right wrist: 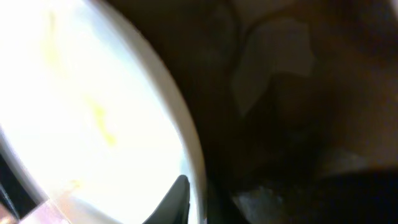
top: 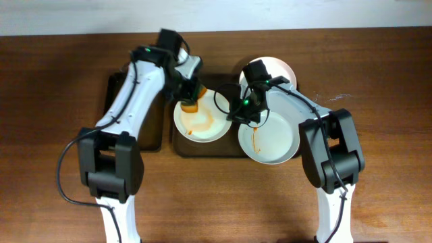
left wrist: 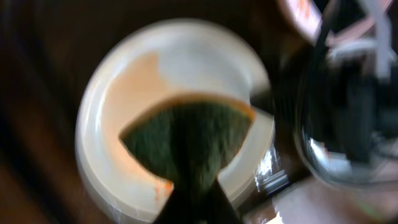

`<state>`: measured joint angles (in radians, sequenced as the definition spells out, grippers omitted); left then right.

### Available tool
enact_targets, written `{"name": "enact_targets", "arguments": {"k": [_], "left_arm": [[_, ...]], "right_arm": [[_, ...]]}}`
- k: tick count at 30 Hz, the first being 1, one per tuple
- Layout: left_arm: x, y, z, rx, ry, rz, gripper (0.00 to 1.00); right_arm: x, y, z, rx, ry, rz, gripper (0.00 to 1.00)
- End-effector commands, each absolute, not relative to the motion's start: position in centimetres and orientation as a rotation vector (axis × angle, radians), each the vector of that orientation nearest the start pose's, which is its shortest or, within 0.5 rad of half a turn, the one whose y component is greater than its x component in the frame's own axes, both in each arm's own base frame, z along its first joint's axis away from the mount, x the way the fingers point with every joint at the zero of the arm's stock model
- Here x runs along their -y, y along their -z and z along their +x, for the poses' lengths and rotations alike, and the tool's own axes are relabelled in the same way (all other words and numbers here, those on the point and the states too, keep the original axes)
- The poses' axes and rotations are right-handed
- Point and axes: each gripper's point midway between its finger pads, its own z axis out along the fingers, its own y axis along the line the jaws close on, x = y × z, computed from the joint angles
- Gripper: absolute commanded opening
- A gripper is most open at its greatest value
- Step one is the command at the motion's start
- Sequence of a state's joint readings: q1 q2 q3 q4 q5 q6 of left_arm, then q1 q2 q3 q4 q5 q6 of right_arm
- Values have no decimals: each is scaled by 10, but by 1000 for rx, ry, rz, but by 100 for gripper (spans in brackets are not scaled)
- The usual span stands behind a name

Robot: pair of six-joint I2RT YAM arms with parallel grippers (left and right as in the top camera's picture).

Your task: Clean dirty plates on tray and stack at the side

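Nearest the robot, the near plate (top: 273, 138) lies mostly on the tray's right part, its rim at or just over the tray's edge. One red streak crosses it, so it probably awaits cleaning.

Also on the tray sits the tray plate (top: 201, 121), smeared with orange sauce. The left end effector (top: 190, 96) is pinched on a sponge (left wrist: 186, 134), green face toward the wrist camera, and holds it above the half of this plate farther from the robot. The scouring side is off the sauce.

At the tray plate's right rim, the right end effector (top: 241, 113) appears closed on the edge. The wrist view shows one fingertip (right wrist: 179, 196) against a bright rim. The likely purpose is to brace the plate so that scrubbing does not slide it across the tray.

At the tray's far right corner, the far plate (top: 280, 67), faintly pink, lies partly hidden by the right arm. This may be the stacking place. Its cleanliness cannot be judged.
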<state>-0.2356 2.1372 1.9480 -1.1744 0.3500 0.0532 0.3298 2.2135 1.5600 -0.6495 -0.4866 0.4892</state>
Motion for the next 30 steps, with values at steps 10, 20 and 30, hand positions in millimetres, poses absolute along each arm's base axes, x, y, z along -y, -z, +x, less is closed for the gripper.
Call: {"name": "enact_targets", "arguments": {"k": [10, 20, 30], "left_arm": [[50, -168, 471, -2844, 286, 70, 0], [50, -168, 471, -2845, 286, 70, 0], [44, -170, 482, -2804, 231, 67, 0]], "right_arm": [[-219, 12, 424, -2961, -723, 125, 29], [-220, 2, 426, -2950, -725, 97, 4], [-160, -150, 439, -2587, -9, 54, 4]]}}
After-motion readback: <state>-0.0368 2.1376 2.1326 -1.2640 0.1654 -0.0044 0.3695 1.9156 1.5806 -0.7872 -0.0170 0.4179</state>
